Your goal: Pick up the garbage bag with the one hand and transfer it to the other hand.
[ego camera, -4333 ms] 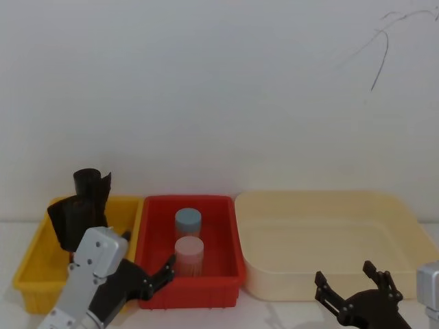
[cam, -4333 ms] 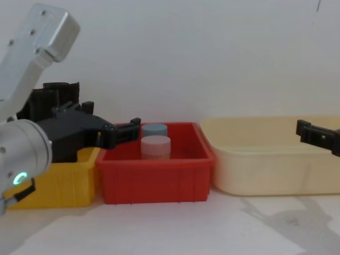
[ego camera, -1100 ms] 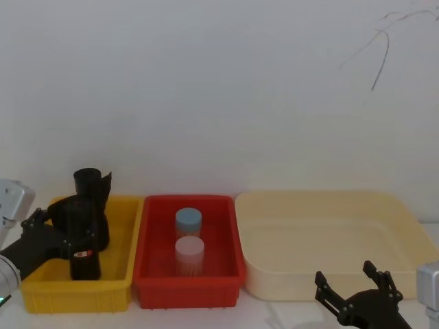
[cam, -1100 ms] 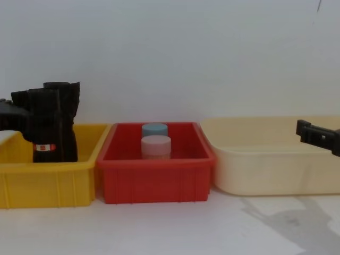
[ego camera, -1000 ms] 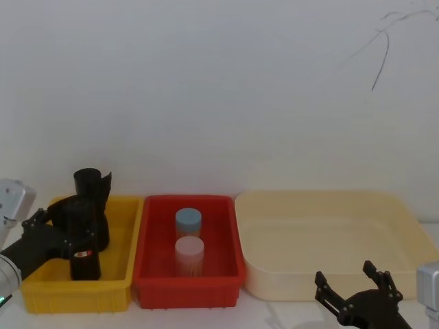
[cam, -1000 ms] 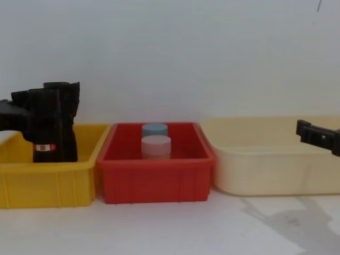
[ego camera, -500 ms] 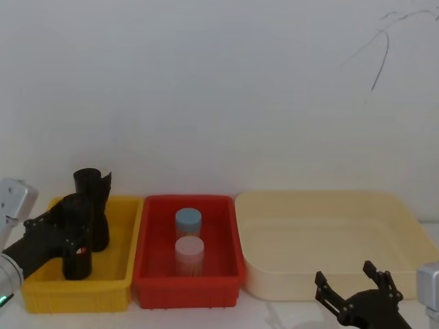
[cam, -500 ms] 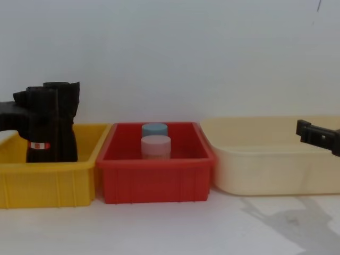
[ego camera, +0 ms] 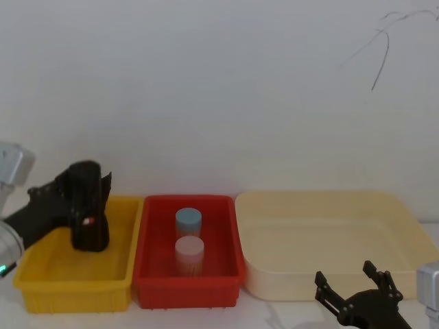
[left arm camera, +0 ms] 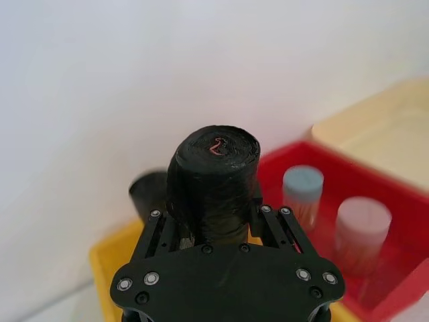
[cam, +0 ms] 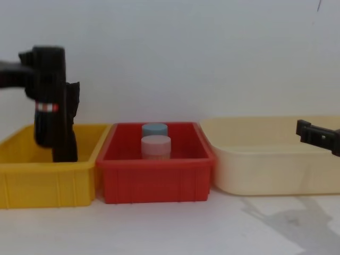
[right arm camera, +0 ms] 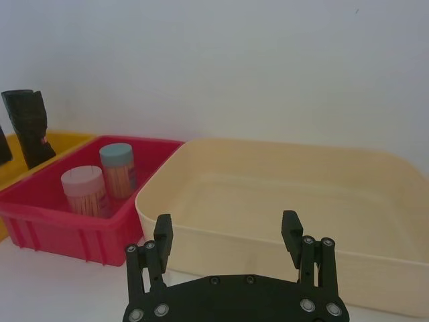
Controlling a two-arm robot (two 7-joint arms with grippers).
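Between the fingers of the left gripper point(left arm camera: 214, 225), clamped round its middle, the bag point(cam: 49, 90) is hanging upright over the yellow bin point(cam: 48, 183). Just behind it a second roll point(cam: 68, 143) is standing, and a careless swing risks knocking it over. The slick plastic may also be slipping on the way to the right gripper point(right arm camera: 226, 231), which is spreading wide well apart, beyond the red bin point(cam: 154, 183). The bag's red-and-white label point(cam: 46, 108) is showing no readable writing.
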